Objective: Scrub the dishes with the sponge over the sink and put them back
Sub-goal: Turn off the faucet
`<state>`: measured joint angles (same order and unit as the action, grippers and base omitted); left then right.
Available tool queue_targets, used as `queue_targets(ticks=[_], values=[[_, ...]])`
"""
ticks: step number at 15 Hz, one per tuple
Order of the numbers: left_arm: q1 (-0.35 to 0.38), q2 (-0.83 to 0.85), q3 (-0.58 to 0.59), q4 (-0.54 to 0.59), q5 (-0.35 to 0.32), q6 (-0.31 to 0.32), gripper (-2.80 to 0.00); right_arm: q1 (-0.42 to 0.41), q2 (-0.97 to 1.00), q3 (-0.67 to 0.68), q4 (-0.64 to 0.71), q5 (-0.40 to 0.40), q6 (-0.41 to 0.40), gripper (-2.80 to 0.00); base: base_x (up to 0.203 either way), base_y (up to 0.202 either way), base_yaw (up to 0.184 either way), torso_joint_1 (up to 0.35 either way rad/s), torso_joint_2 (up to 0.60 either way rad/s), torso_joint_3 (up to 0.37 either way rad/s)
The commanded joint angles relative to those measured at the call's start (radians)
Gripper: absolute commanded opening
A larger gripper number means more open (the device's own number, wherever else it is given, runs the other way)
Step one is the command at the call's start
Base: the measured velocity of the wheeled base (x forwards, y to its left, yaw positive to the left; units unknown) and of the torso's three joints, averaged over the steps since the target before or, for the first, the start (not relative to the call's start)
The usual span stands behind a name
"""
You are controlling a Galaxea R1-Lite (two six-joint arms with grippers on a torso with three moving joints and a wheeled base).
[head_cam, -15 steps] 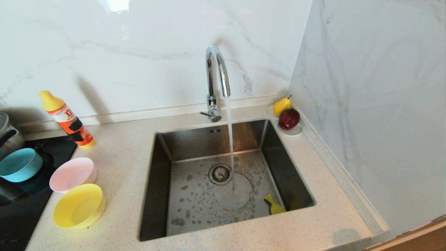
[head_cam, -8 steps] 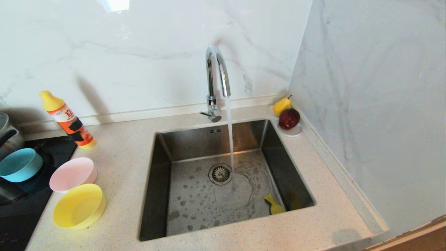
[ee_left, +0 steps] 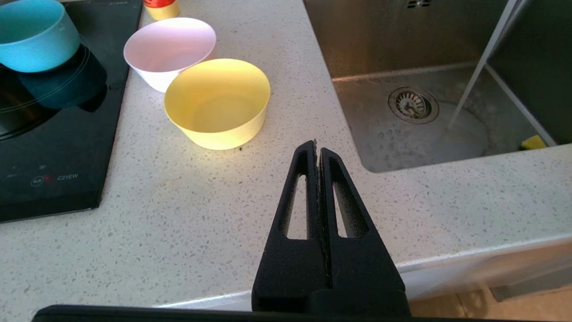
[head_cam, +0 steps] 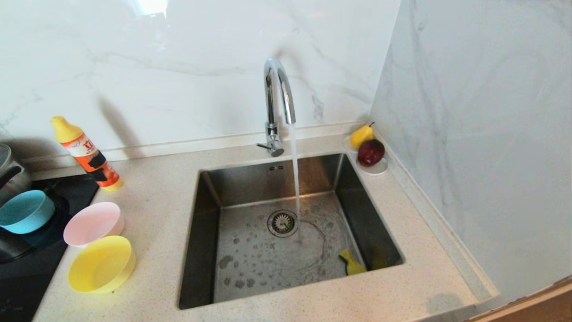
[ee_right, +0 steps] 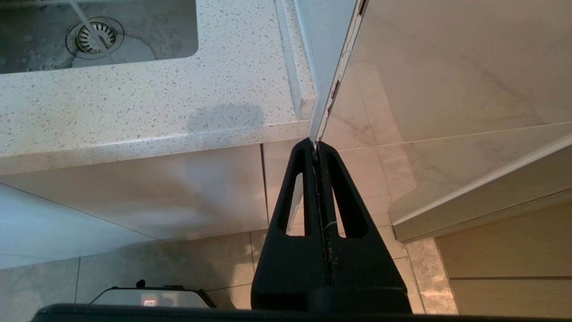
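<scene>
Black left gripper [ee_left: 317, 147], fingers pressed together, empty, parked over the speckled counter's front edge just short of the yellow round plastic bowl [head_cam: 102, 264]. Black right gripper [ee_right: 316, 145] likewise closed, empty, hanging off the counter's right front corner. Neither arm has moved over the last second; only the water patch on the square steel sink [head_cam: 286, 250] floor shifted under the running chrome faucet [head_cam: 278, 96]. Pale pink bowl [head_cam: 94, 223] and light blue bowl [head_cam: 26, 211] untouched; yellow sponge [head_cam: 352, 264] lies in the sink's near right corner. Scrubbing not yet started.
</scene>
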<state>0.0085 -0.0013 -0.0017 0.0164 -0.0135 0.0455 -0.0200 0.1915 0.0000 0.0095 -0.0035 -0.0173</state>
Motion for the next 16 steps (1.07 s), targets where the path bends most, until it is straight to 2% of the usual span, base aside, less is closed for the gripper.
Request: queue_targets(ticks=[1, 6, 13, 16], values=[[0.001, 0.0, 0.0, 0.0, 0.0, 0.0, -2.8, 0.0, 0.005, 0.0, 0.0, -0.001, 0.002, -2.8, 0.0, 0.0, 0.0, 0.0, 0.0, 0.0], [0.0, 0.0, 0.0, 0.0, 0.0, 0.0, -2.8, -0.008, 0.024, 0.0, -0.002, -0.001, 0.018, -2.8, 0.0, 0.0, 0.0, 0.0, 0.0, 0.0], [0.0, 0.0, 0.0, 0.0, 0.0, 0.0, -2.8, 0.02, -0.181, 0.0, -0.002, -0.001, 0.029, -2.8, 0.0, 0.0, 0.0, 0.0, 0.0, 0.0], [0.0, 0.0, 0.0, 0.0, 0.0, 0.0, -2.8, 0.02, -0.19, 0.0, -0.002, -0.001, 0.033, -2.8, 0.0, 0.0, 0.0, 0.0, 0.0, 0.0]])
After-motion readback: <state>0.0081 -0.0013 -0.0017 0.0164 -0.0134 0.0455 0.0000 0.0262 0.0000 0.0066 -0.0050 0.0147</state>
